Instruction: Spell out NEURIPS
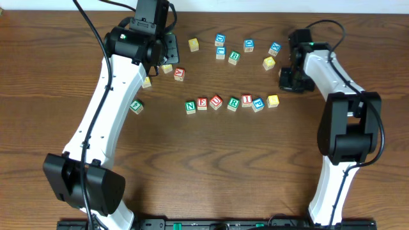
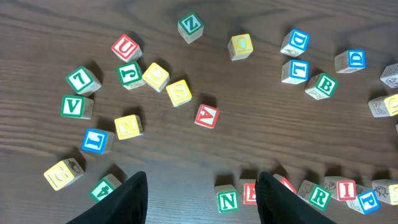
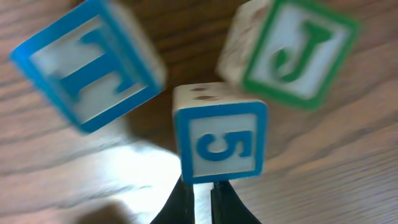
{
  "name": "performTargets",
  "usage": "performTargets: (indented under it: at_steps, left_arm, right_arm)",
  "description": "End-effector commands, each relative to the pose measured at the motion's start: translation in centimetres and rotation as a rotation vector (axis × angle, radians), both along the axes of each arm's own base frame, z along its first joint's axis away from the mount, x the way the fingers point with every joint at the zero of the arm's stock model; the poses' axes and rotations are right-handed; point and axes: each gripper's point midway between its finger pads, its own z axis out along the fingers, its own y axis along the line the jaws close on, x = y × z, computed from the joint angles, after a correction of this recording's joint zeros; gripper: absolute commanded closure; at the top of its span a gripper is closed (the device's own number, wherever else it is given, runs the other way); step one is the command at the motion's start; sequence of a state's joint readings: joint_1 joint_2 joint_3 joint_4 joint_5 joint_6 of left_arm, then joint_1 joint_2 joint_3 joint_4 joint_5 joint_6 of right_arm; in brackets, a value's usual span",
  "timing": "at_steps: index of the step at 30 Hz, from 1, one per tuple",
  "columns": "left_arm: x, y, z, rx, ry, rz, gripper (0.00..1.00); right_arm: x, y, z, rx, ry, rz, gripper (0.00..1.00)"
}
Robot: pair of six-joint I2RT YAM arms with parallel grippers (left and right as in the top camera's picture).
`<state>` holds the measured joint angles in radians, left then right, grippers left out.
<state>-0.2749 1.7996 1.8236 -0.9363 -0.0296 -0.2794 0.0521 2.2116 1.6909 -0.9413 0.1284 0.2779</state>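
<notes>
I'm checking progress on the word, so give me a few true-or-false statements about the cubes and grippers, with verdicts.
1. The row of cubes reads N, E, U, R, I, P, then a yellow-faced cube. True.
2. The left gripper holds a cube. False: it is open and empty.
3. The right gripper is shut, with a blue-framed cube just ahead of its tips. True.
4. The red A cube is part of the row. False: it lies apart from it.
</notes>
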Motion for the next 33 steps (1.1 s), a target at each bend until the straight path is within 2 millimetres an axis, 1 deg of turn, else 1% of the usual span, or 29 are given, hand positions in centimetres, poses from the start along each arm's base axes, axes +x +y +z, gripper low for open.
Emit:
performTargets:
  at_steps: [1,4,6,14,16,18,21,27,33]
  left_arm:
    - [0.0,0.4,0.0,0.020,-0.002,-0.003,0.45]
    - [0.0,0.5,0.0,0.020,-0.001,-0.003,0.45]
    - [0.0,0.5,0.0,0.020,-0.001,-0.003,0.45]
    - [0.0,0.4,0.0,0.020,-0.001,-0.003,0.45]
    - [0.0,0.4,0.0,0.020,-0.001,-0.003,0.45]
    - [0.0,0.4,0.0,0.020,-0.001,-0.003,0.45]
    - [0.0,0.4,0.0,0.020,-0.002,-0.003,0.45]
    - [0.0,0.4,0.0,0.020,-0.002,-0.003,0.45]
    - [0.0,0.4,0.0,0.020,-0.002,-0.003,0.45]
  right_arm:
    - [0.2,0.2,-0.4,0.042,-0.006,-0.018,0.95]
    - [0.6,1.6,-0.1,0.110,-0.015,0.013,0.98]
    - [0.7,2.5,0.6,0.145,-0.013,0.031,0.99]
    - [0.9,4.9,5.3,0.158,0.001,0.115,0.99]
    - [0.7,5.7,6.4,0.158,0.002,0.139,0.99]
    - [0.0,7.1,7.0,0.175,0.017,0.167,0.99]
    - [-1.4,9.1,6.8,0.207,0.064,0.202,0.99]
    - [-4.2,12.6,5.1,0.194,0.142,0.287,0.99]
    - [-5.8,14.8,3.6,0.185,0.176,0.340,0.99]
